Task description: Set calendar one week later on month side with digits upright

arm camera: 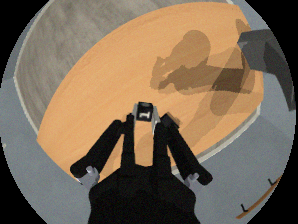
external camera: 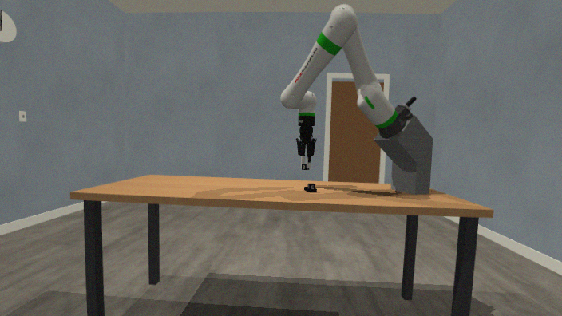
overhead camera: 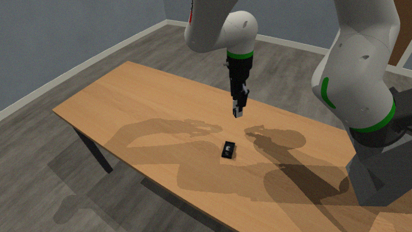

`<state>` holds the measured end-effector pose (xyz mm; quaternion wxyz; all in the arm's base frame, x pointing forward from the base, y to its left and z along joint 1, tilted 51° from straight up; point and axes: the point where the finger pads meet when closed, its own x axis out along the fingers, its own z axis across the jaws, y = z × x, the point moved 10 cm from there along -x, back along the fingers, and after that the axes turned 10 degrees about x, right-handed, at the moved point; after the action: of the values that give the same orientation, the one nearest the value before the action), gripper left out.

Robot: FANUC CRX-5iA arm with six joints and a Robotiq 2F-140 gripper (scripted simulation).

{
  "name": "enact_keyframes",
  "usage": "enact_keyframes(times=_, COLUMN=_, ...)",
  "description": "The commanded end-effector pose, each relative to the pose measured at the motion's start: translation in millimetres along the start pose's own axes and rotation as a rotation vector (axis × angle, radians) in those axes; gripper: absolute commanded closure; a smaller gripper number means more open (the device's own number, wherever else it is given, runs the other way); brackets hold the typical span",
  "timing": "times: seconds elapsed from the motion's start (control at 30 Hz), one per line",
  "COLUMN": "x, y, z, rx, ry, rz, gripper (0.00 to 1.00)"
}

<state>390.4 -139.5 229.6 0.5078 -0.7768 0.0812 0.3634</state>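
Note:
My gripper (overhead camera: 237,113) (external camera: 306,163) (arm camera: 144,110) is shut on a black cube (external camera: 304,167) (arm camera: 145,106), high above the table. The held cube shows a white 1 on the face toward the wrist camera and a 2 in the exterior view. The small black tray (overhead camera: 232,143) (external camera: 307,190) lies flat on the table, below the gripper and nearer to the top view. A second black cube (overhead camera: 227,148) (external camera: 312,186) sits in one half of it, with a white 3 on top. Its side digit is too blurred to read. In the wrist view the right finger partly hides the tray.
The wooden table (overhead camera: 117,96) (external camera: 140,187) carries the tray and, at its right end, the robot's grey base (overhead camera: 377,181) (external camera: 413,163). Shadows of the arm fall across the tabletop around the tray.

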Motion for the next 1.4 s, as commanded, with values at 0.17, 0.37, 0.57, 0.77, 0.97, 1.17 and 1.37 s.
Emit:
enact_keyframes(times=0.17, x=-1, y=-6, z=5, rx=-0.364, ry=0.000, rz=-0.018, gripper=0.83)
enact_keyframes(times=0.37, x=-1, y=-10, z=9, rx=-0.600, ry=0.003, rz=-0.019, gripper=0.83)
enact_keyframes(times=0.57, x=-1, y=-13, z=12, rx=-0.777, ry=0.006, rz=-0.020, gripper=0.83)
enact_keyframes(times=0.77, x=-2, y=-16, z=15, rx=-0.922, ry=0.008, rz=-0.021, gripper=0.83)
enact_keyframes(times=0.97, x=-2, y=-16, z=15, rx=-0.926, ry=0.008, rz=-0.021, gripper=0.83)
enact_keyframes(times=1.17, x=-2, y=-16, z=15, rx=-0.926, ry=0.008, rz=-0.021, gripper=0.83)
enact_keyframes(times=1.37, x=0, y=-16, z=15, rx=-0.932, ry=0.008, rz=-0.021, gripper=0.83)
